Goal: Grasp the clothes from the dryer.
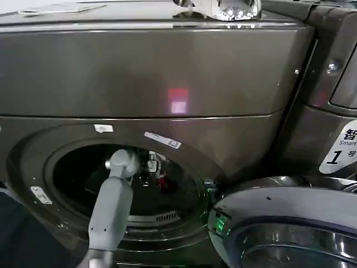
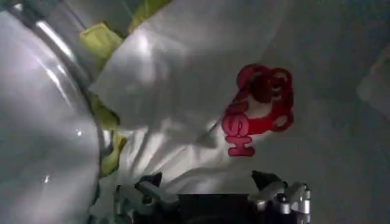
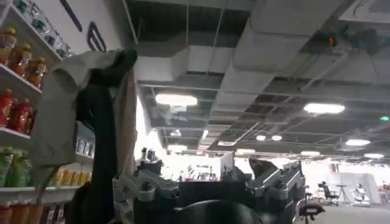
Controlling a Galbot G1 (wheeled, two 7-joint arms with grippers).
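The dryer is a bronze-grey front-loader whose round porthole stands open. My left arm reaches through it into the dark drum. Inside, the clothes are a white garment with a red print, with yellow-green fabric beside the shiny drum wall. My left gripper is open just above the white garment, its fingertips spread apart and holding nothing. My right gripper is open and empty, pointing up at a ceiling, away from the dryer.
The dryer's open door swings out at the lower right, close to the porthole. A neighbouring panel carries a white "1" sticker. A white object lies on the dryer top. Beside the right gripper stand drink shelves and a hanging grey cloth.
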